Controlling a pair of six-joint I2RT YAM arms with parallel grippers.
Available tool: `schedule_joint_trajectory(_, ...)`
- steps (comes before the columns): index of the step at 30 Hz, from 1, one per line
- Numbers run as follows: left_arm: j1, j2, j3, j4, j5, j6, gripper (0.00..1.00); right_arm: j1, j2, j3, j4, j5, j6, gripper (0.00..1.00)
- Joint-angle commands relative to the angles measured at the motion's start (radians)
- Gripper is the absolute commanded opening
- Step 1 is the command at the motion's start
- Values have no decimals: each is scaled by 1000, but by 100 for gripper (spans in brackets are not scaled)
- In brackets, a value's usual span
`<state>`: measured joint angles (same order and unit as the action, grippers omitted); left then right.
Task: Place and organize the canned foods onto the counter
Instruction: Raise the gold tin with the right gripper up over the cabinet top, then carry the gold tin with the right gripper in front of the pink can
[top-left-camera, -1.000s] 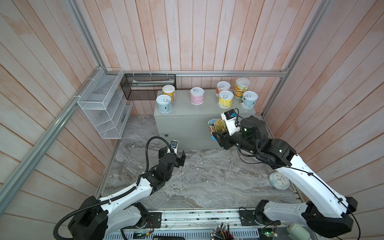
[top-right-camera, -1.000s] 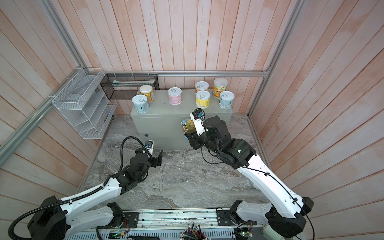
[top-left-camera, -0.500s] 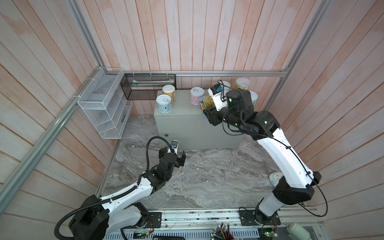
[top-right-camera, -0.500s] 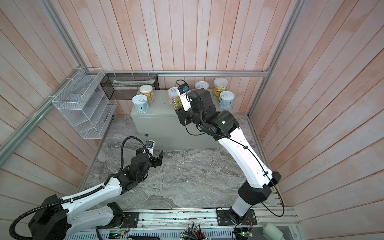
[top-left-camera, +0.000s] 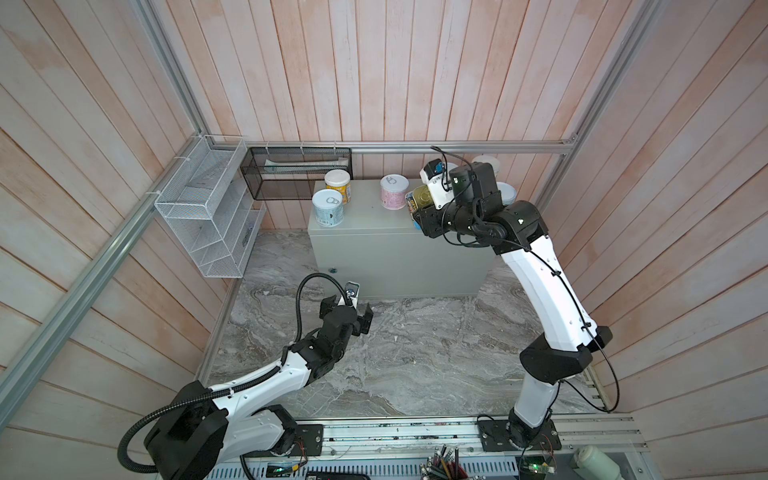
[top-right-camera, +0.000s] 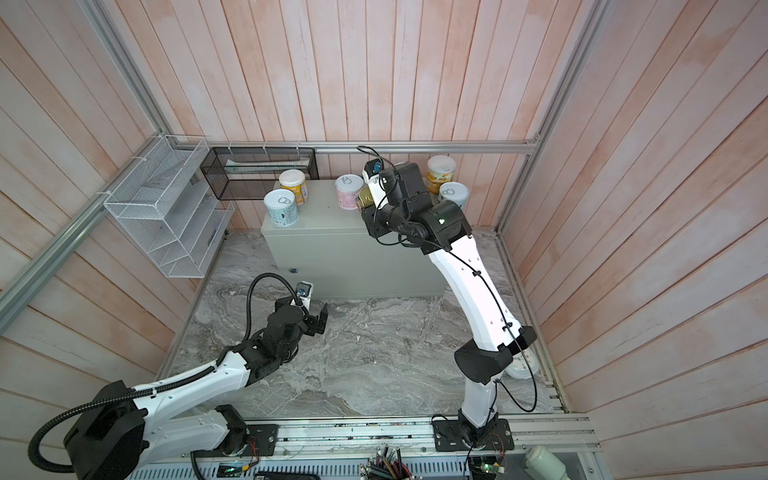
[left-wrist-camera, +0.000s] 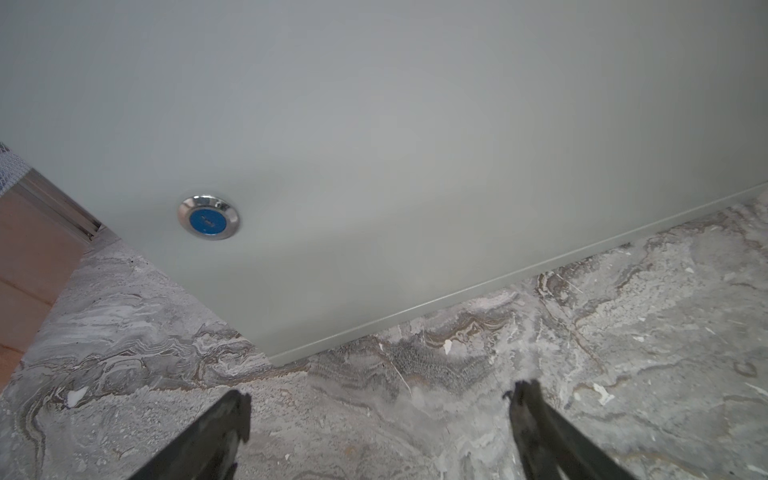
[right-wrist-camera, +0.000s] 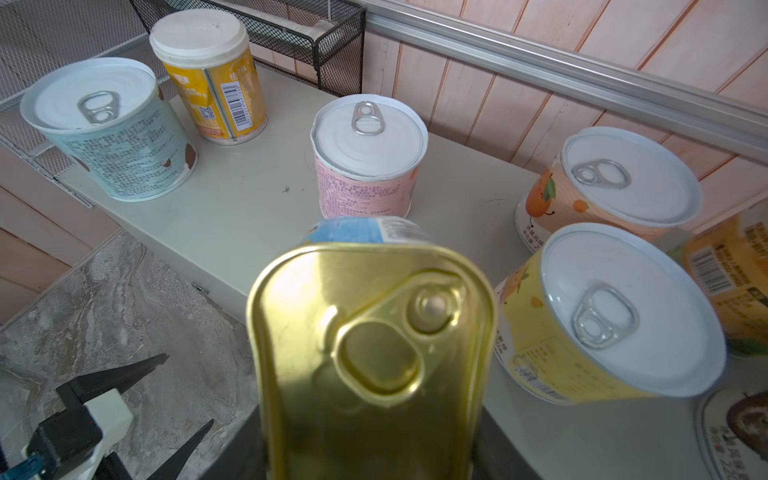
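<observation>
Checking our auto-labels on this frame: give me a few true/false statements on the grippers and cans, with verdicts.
1. The right gripper holds the gold-topped tin. True.
2. The left gripper is shut on a can. False: it is open and empty, above the marble floor.
3. The pink can stands upright on the counter. True.
4. The gold-topped tin rests in a wire basket. False: the right gripper holds it over the counter, near the pink can.
5. Every round can is on the counter. False: a stray can sits on the marble floor, at the right in a top view.
</observation>
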<state>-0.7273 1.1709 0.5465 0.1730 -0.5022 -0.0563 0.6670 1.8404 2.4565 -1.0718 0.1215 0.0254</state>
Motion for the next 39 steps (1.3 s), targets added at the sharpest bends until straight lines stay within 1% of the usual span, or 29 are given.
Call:
schedule_joint_trajectory(1,4,4,29,11,-14,0,100,3,18,9,33,9,-24,50)
schedule_joint_trajectory(8,5,15,29,14,-13,1,100,3,68,26,57,15,-76,50)
schedule_joint_trajectory(17,4,21,31,13,-16,6,100,3,121,67,79,7,-130,53)
schedule_joint_trajectory(31,4,32,35,13,-19,11,100,5,161,67,104,-20,-179,63)
schedule_joint_trajectory(34,4,32,35,12,-19,9,100,4,165,67,111,-19,-183,67)
schedule_joint_trajectory(39,5,35,35,12,-21,11,100,4,169,65,116,2,-184,67)
